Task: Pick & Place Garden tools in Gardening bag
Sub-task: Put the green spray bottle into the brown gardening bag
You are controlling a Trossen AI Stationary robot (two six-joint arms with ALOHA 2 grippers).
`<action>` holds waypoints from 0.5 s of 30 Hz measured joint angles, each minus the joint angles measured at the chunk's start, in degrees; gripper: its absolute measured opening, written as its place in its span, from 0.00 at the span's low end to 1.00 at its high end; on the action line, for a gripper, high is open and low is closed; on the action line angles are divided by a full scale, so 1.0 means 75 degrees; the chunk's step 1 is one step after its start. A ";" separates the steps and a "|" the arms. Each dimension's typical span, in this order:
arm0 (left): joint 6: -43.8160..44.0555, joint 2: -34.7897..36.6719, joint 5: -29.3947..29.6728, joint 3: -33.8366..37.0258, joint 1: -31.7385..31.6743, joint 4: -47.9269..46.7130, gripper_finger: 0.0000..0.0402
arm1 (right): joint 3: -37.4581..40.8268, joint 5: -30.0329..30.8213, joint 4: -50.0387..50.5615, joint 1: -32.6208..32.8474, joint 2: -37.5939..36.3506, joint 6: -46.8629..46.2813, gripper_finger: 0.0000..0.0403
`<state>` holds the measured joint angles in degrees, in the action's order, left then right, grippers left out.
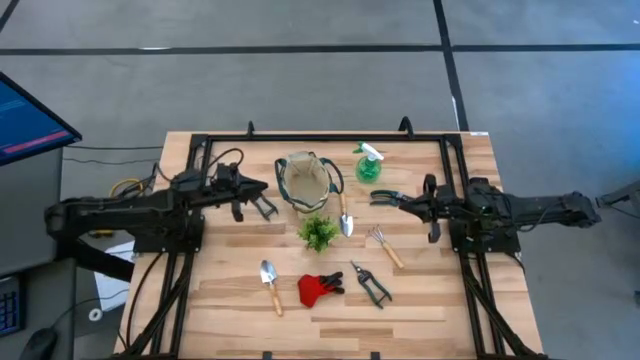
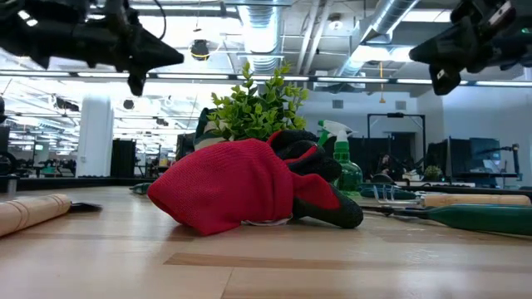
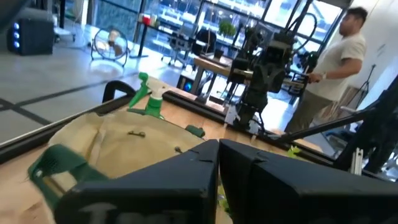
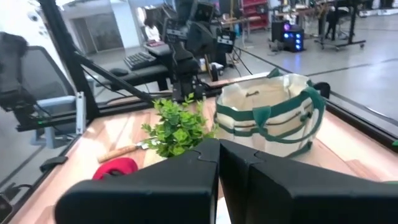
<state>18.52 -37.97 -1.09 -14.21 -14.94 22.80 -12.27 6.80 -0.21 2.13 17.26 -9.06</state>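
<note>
Item one, my left gripper [image 1: 261,186]: fingers pressed together on nothing, raised above the table [image 1: 230,300] just to the left of the gardening bag [image 1: 305,182]. Item two, my right gripper [image 1: 400,203]: likewise closed and empty, raised to the right of the bag, near the spray bottle [image 1: 368,164]. The gardening bag stands upright toward the far middle of the table, beige with dark green rim and handles, mouth open; from above I see no tool inside it. The green spray bottle with white trigger head stands just to the bag's right, toward the far edge. A small leafy plant [image 1: 319,233] sits just in front of the bag. One wooden-handled trowel [image 1: 344,215] lies beside the plant's right side, blade toward me, its handle reaching along the bag's right side. The hand rake [image 1: 383,246] lies to the right of that trowel, prongs pointing away from me. A second trowel [image 1: 271,284] lies near the front, left of the red gloves [image 1: 316,289], which are bunched in a heap. The green-handled pruning shears [image 1: 369,283] lie just to the right of the gloves. In my left wrist view a person [image 3: 336,59] in a light shirt stands beyond the table.
</note>
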 joint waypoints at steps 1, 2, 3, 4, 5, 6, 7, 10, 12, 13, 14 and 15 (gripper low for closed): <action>0.0000 -0.0173 -0.0082 -0.0132 0.0000 0.0003 0.00 | -0.0102 0.0046 -0.0011 -0.0002 0.0151 0.0000 0.00; -0.0005 -0.0329 -0.0140 -0.0269 0.0000 0.0007 0.00 | -0.0202 0.0098 -0.0015 0.0000 0.0293 0.0000 0.00; -0.0009 -0.0473 -0.0223 -0.0408 0.0000 0.0015 0.00 | -0.0305 0.0117 -0.0014 -0.0002 0.0429 0.0000 0.00; -0.0009 -0.0597 -0.0277 -0.0538 0.0000 0.0016 0.00 | -0.0413 0.0137 -0.0010 -0.0003 0.0552 0.0000 0.00; -0.0012 -0.0694 -0.0314 -0.0665 0.0000 0.0016 0.00 | -0.0525 0.0139 -0.0013 -0.0003 0.0676 0.0000 0.00; -0.0015 -0.0781 -0.0317 -0.0788 0.0000 0.0016 0.00 | -0.0639 0.0139 -0.0017 -0.0003 0.0794 0.0002 0.00; -0.0018 -0.0849 -0.0317 -0.0900 0.0000 0.0022 0.00 | -0.0752 0.0140 -0.0014 -0.0002 0.0906 0.0001 0.00; -0.0026 -0.0986 -0.0315 -0.1183 0.0000 0.0019 0.00 | -0.1130 0.0182 -0.0026 -0.0003 0.1204 0.0003 0.00; -0.0026 -0.1024 -0.0315 -0.1358 0.0001 0.0016 0.00 | -0.1405 0.0323 -0.0029 -0.0003 0.1465 0.0003 0.00; -0.0026 -0.1020 -0.0316 -0.1439 0.0009 0.0017 0.00 | -0.1548 0.0379 -0.0032 -0.0003 0.1585 0.0003 0.00; -0.0026 -0.1019 -0.0314 -0.1530 0.0029 0.0028 0.00 | -0.1693 0.0462 -0.0032 -0.0003 0.1700 0.0003 0.00; -0.0026 -0.1019 -0.0314 -0.1610 0.0054 0.0032 0.00 | -0.1844 0.0526 -0.0027 -0.0003 0.1819 0.0003 0.00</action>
<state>18.33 -45.60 -3.44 -26.29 -14.53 23.04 -26.10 10.74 -0.41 2.11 30.90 -9.04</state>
